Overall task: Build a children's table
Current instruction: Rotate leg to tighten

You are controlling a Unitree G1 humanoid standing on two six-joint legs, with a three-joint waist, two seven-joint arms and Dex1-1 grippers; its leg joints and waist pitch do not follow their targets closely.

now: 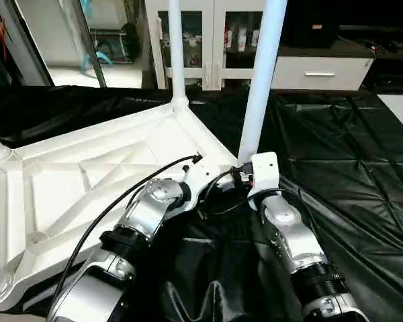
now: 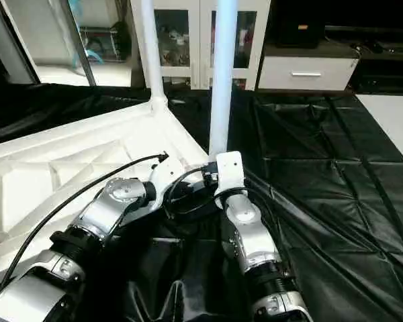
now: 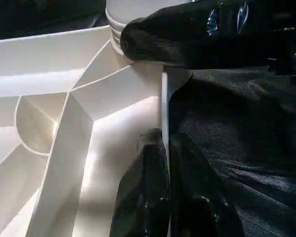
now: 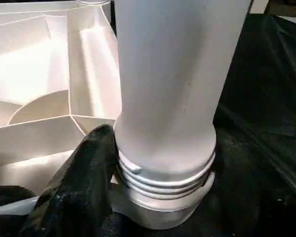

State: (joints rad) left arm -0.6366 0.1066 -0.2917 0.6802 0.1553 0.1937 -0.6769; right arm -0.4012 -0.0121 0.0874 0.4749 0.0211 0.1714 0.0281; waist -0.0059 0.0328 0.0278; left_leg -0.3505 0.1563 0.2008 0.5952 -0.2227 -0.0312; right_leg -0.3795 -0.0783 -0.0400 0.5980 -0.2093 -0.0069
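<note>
Near leg (image 1: pixel 260 80) seated but thread ridges showing; not screwed home.
Right pincer (image 4: pixel 153 173) grips that leg's base at the corner socket; left pincer (image 3: pixel 165 197) is pinched narrow on the tabletop (image 1: pixel 87 168) rim. Tabletop lies underside-up on a black sheet (image 1: pixel 342 147). Far leg (image 1: pixel 176 54) upright; other corners cut off. Cabinet (image 1: pixel 208 40) behind, nothing obstructing.

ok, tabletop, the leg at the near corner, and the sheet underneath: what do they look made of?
Tabletop: looks like moulded white plastic, semi-gloss; thin ribs and a soft sheen on its underside.
Leg: white plastic tube, smooth and satin; moulded thread rings at its base, probably the same plastic.
Sheet: black, glossy, creased and folded; likely thin plastic film or coated fabric, can't tell which.
</note>
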